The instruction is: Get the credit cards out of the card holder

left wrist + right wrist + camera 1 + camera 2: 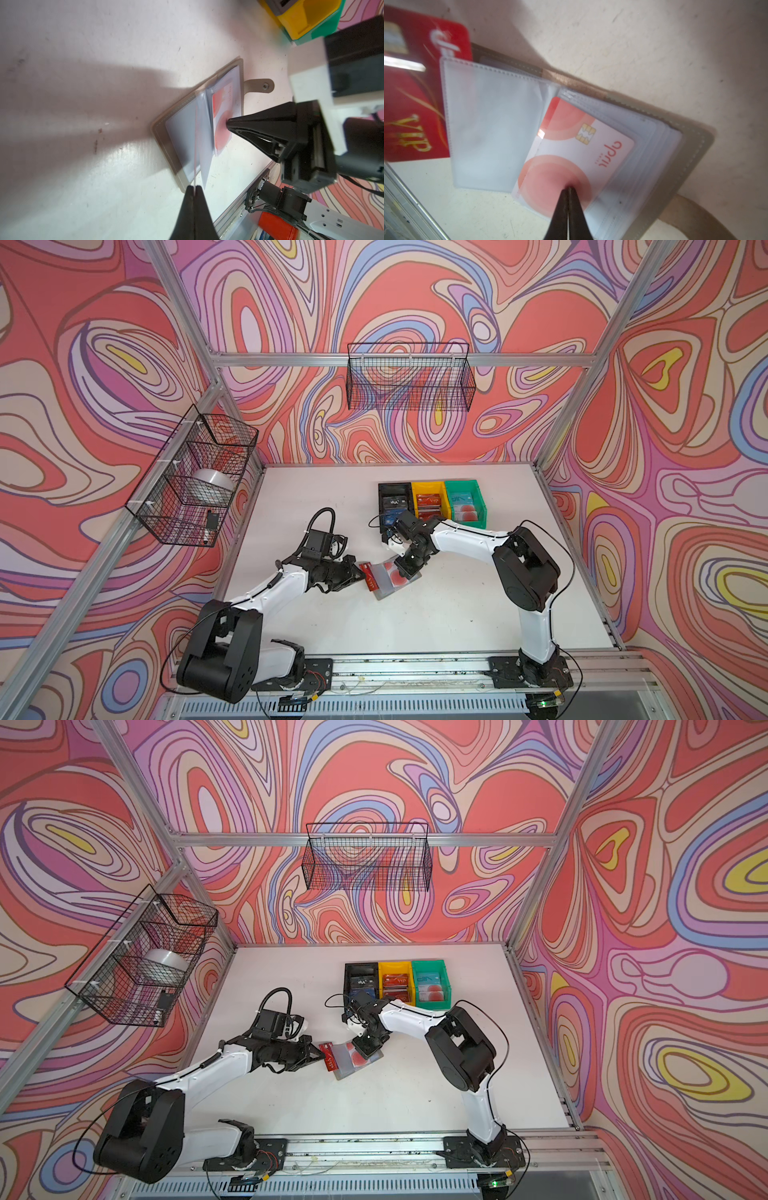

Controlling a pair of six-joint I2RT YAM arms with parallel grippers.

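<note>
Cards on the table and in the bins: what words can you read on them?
"VIP": red card in the left gripper.
"Vip": dark card, black bin.
"VIP": another red card, yellow bin.
"VIP", upside down: blue card, green bin.
Pale card in the card holder: a red word, not surely readable.

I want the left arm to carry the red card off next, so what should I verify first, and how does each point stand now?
1. Left gripper shut on the red VIP card: ok.
2. Right gripper shut, tips pressing the pale card down: ok.
3. Card holder lying open on the table: ok.
4. Red VIP card fully out of the clear sleeve: cannot tell.
5. Route to the yellow bin: probably not ok, the right arm lies along its near side.
</note>
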